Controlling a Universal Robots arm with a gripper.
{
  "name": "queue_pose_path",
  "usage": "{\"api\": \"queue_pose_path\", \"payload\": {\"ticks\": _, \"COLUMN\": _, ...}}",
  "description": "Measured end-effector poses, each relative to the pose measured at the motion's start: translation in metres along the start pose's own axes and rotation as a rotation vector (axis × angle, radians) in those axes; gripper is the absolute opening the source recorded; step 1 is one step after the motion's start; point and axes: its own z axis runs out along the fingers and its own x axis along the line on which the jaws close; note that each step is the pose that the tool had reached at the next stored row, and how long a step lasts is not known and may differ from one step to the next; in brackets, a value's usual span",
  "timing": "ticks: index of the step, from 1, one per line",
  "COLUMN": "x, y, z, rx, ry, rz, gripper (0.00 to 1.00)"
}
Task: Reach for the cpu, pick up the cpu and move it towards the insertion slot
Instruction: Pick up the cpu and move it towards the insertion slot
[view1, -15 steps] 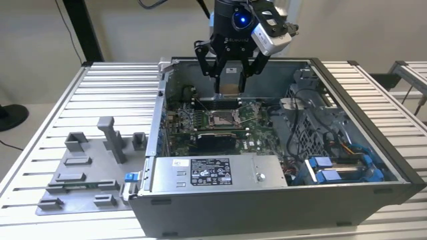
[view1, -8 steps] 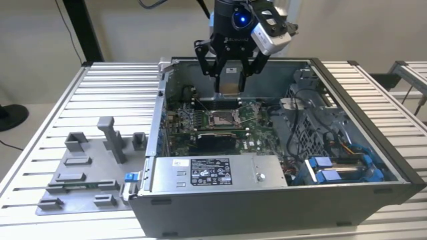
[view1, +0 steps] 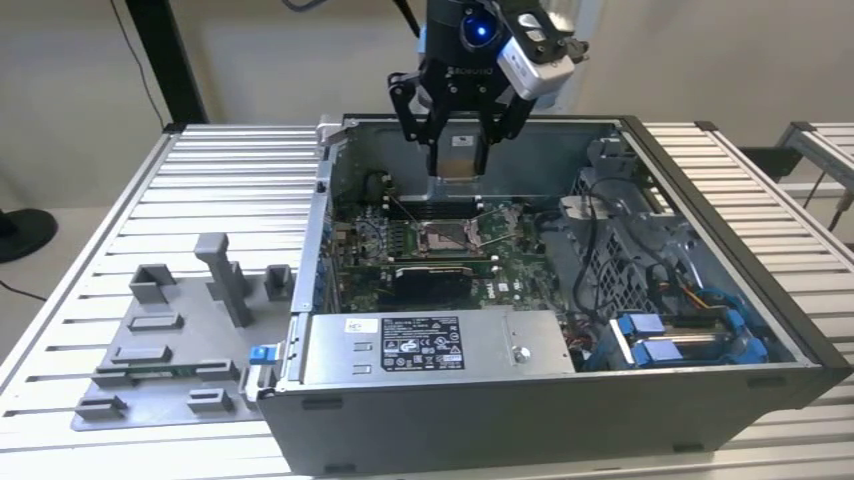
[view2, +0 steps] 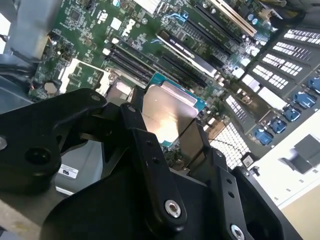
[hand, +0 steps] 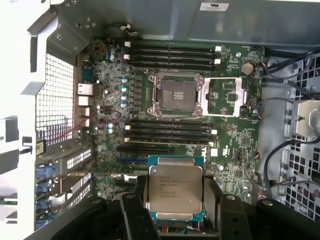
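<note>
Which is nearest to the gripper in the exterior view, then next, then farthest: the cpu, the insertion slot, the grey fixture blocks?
1. The cpu: held between the fingers of the gripper, above the open case.
2. The insertion slot: on the board below the gripper.
3. The grey fixture blocks: outside the case, toward the exterior view's left.

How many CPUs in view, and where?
1. The cpu is gripped in the claw, held over the motherboard, short of the insertion slot, whose centre looks empty. Others could be hidden among the grey fixture blocks.
</note>
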Motion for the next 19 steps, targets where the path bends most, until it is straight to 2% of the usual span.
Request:
{"api": "queue_pose_path", "payload": {"ticks": 12, "x": -0.0011, "y": 0.0384, "z": 0.0011, "rx": 0.0000, "ry": 0.0000, "rz": 0.000, "gripper": 0.00}}
{"api": "queue_pose_path", "payload": {"ticks": 15, "x": -0.0046, "y": 0.0455, "z": 0.0016, "rx": 0.0000, "ry": 0.0000, "rz": 0.000, "gripper": 0.00}}
{"api": "queue_pose_path", "payload": {"ticks": 19, "x": -0.0123, "y": 0.0504, "z": 0.0023, "rx": 0.0000, "ry": 0.0000, "rz": 0.000, "gripper": 0.00}}
